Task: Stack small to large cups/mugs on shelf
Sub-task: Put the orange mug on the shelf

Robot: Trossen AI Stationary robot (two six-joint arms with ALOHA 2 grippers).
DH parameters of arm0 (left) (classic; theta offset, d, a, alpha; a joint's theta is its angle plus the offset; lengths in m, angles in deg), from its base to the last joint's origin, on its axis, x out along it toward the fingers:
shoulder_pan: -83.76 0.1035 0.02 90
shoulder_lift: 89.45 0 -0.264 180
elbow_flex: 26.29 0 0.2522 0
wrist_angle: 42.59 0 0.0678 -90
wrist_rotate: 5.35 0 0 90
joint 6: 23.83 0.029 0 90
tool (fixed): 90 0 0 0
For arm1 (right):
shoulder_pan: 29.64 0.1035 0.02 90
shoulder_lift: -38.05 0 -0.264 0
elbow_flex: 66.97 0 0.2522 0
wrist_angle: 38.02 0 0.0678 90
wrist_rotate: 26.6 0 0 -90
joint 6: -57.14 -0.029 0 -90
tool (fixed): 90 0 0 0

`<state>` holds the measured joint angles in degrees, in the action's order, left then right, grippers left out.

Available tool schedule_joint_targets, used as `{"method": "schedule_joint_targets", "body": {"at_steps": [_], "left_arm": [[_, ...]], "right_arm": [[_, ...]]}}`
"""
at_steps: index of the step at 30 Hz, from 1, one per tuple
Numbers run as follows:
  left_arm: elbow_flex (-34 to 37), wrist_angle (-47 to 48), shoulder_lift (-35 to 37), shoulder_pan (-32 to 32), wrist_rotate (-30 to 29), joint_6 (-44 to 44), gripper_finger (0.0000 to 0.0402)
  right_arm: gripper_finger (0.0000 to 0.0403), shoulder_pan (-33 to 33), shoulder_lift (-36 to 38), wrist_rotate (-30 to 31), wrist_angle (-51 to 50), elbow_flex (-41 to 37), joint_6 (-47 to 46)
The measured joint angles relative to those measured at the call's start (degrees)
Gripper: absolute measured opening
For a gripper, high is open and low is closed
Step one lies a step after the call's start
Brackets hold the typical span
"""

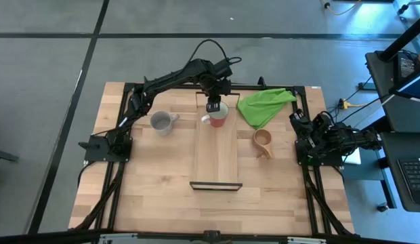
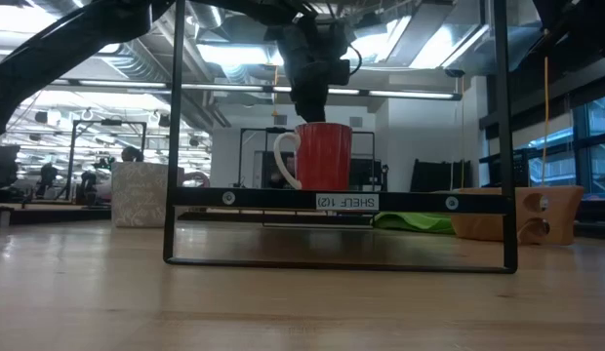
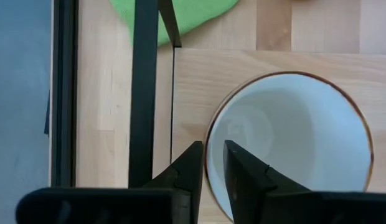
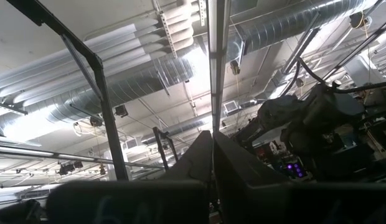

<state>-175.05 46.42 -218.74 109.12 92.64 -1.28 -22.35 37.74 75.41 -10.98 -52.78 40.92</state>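
Left end effector straddles red mug rim

This is a robotics lab or workshop in a big industrial hall. The ceiling is open, with large silver air ducts and bright lamps, and the floor is grey concrete. A desk with a keyboard and cables stands beside the wooden table.
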Motion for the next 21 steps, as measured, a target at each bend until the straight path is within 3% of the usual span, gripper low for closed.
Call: {"method": "schedule_joint_targets", "body": {"at_steps": [12,21], "left_arm": [[-0.02,-1.36,6.04,-1.22,-1.02,-2.57,0.0059],[-0.02,10.86,6.75,-3.31,-3.36,-11.53,0.0047]], "right_arm": [[0.0016,0.0,0.0,0.15,-0.18,0.0,0.04],[0.0016,0.02,0.0,0.38,-0.61,0.0,0.02]]}}
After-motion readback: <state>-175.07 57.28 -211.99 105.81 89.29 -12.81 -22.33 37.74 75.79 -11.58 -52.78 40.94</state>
